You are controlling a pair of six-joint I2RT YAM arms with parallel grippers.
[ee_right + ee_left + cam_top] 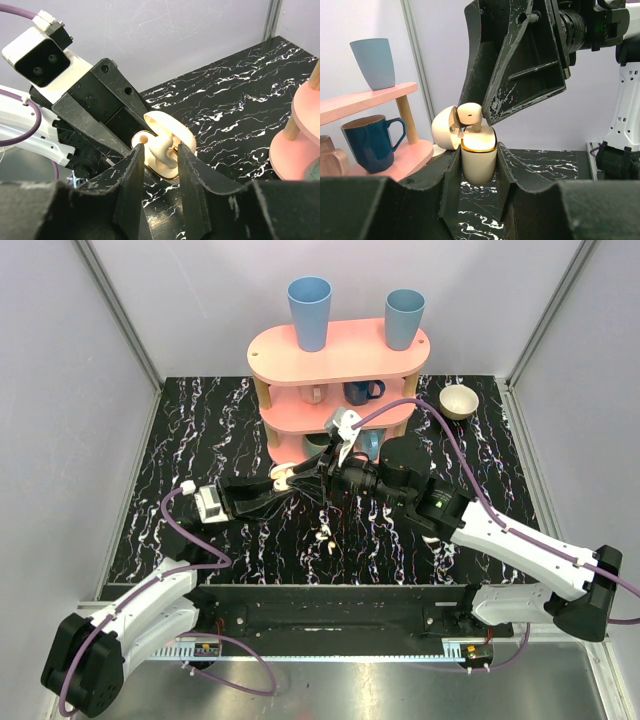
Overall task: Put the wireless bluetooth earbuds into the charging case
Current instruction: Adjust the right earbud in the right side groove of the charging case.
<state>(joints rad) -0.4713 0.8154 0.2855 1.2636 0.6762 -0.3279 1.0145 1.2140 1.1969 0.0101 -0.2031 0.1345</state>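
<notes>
The cream charging case (pixel 479 161) stands upright with its lid (pixel 445 127) flipped open, and my left gripper (pixel 478 155) is shut on its body. One of the wireless bluetooth earbuds (pixel 469 114) sits at the case's gold-rimmed mouth, stem pointing down into it. My right gripper (pixel 161 149) comes from above and is open around this earbud (pixel 164 144), one finger on each side. In the top view both grippers meet at the case (pixel 282 478), in front of the shelf. A second small cream earbud (pixel 325 539) lies loose on the black table nearer the arm bases.
A pink three-tier shelf (pixel 340 358) stands just behind the grippers, with two blue cups (pixel 310 312) on top and a dark blue mug (pixel 370 145) on a lower tier. A cream bowl (pixel 458 400) sits at the back right. Grey walls close in the table.
</notes>
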